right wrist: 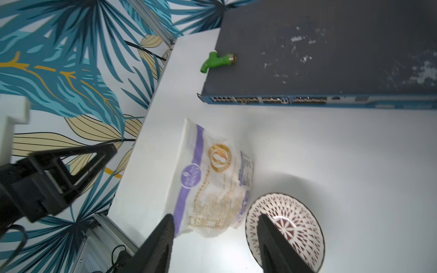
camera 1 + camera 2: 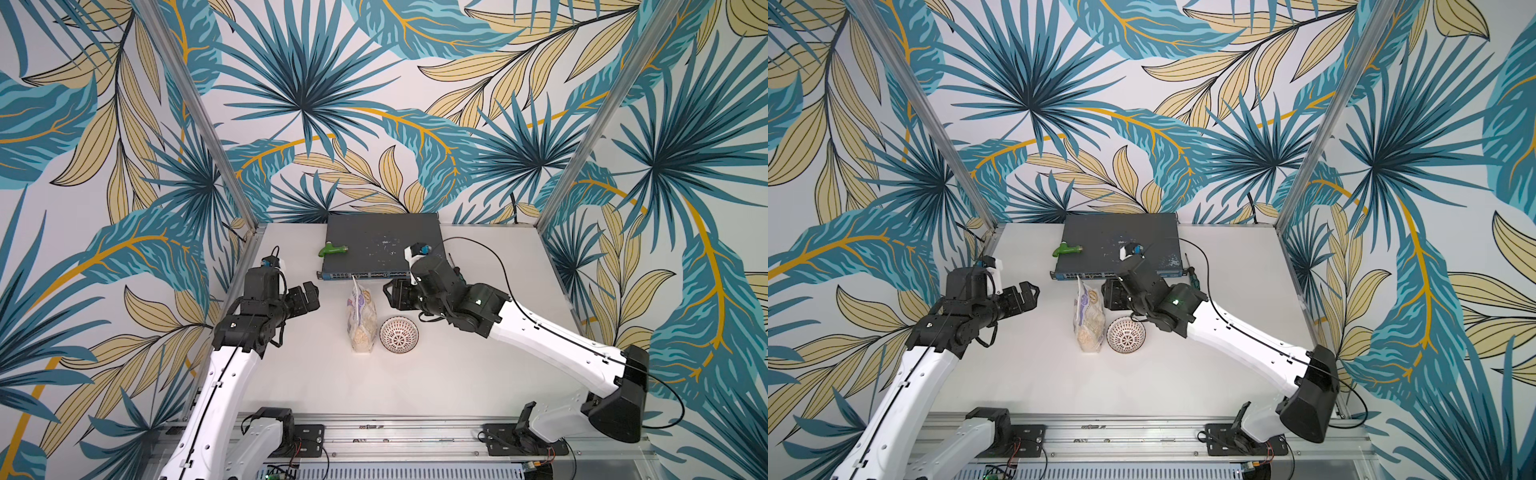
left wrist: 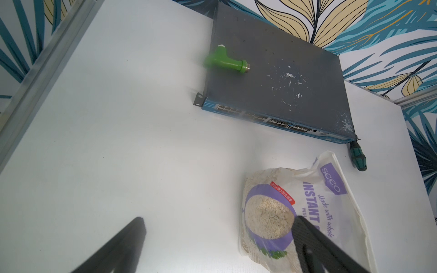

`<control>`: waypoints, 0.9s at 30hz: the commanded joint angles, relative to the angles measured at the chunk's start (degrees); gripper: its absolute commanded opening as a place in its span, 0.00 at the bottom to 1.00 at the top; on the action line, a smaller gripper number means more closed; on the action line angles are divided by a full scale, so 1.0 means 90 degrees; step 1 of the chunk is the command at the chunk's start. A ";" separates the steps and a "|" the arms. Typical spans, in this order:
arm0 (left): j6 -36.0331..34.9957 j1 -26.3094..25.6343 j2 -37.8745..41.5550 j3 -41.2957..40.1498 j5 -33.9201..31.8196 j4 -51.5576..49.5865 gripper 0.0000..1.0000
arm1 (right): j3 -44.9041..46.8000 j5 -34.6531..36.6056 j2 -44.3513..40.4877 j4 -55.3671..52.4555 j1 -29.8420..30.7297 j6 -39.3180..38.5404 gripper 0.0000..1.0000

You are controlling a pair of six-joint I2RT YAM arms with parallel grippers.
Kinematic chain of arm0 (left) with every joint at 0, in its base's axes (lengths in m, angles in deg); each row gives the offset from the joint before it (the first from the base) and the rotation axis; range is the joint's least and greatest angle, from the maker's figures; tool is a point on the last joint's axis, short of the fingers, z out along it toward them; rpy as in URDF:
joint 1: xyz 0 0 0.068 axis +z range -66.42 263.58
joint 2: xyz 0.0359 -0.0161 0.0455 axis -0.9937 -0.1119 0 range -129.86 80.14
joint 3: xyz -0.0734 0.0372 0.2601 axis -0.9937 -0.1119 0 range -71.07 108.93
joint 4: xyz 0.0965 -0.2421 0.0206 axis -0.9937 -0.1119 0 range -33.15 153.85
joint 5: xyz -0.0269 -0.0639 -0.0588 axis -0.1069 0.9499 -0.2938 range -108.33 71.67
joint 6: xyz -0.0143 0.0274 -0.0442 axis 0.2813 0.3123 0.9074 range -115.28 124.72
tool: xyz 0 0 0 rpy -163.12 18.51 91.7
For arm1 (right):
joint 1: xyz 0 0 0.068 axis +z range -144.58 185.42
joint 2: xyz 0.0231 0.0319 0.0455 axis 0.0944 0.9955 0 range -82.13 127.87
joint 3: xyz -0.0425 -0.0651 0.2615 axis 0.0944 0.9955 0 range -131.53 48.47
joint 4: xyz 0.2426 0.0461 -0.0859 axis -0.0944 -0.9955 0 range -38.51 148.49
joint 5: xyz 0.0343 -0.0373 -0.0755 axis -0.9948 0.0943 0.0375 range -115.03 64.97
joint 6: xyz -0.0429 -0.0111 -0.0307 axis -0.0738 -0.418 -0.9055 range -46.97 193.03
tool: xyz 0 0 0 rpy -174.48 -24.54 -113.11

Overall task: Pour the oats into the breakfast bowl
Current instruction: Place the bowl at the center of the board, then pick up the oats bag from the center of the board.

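Two grippers flank the oats [image 2: 361, 322], a crinkly bag standing upright on the white table [image 2: 457, 374] in front of a dark network switch [image 2: 382, 243]. We see the left gripper [image 2: 312, 297] spread wide and empty, apart from the bag. The right gripper [image 2: 388, 296] hangs near the bag's upper part, its jaws parted with nothing between them. The breakfast bowl [image 2: 399, 334] sits just beside the bag on the right arm's side, its lattice pattern showing; we cannot tell whether the two touch. A green pipe fitting [image 2: 332, 249] lies on the switch, a screwdriver [image 2: 1192, 279] beside it.
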 commanded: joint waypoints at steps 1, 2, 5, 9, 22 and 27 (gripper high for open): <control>0.0039 0.0067 0.0113 -0.0062 -0.0157 0.0006 1.00 | -0.0811 0.0458 0.0980 -0.0926 0.0306 -0.0637 0.61; 0.0047 0.0077 0.0120 -0.0064 -0.0177 0.0005 1.00 | -0.1116 0.0534 0.1234 -0.1047 0.0353 -0.0715 0.61; 0.0049 0.0078 0.0131 -0.0064 -0.0231 -0.0004 1.00 | -0.1875 0.0773 0.1933 -0.1354 0.0422 -0.0866 0.61; 0.0053 0.0088 0.0155 -0.0064 -0.0305 -0.0019 1.00 | -0.2430 0.1068 0.2532 -0.1693 0.0469 -0.0928 0.60; 0.0078 0.0104 0.0206 -0.0074 -0.0423 -0.0023 1.00 | -0.3399 0.0855 0.3668 -0.2019 0.0636 -0.1030 0.25; 0.0072 0.0104 0.0235 -0.0060 -0.0500 -0.0056 1.00 | -0.3887 0.0750 0.3683 -0.1757 0.0768 -0.1235 0.00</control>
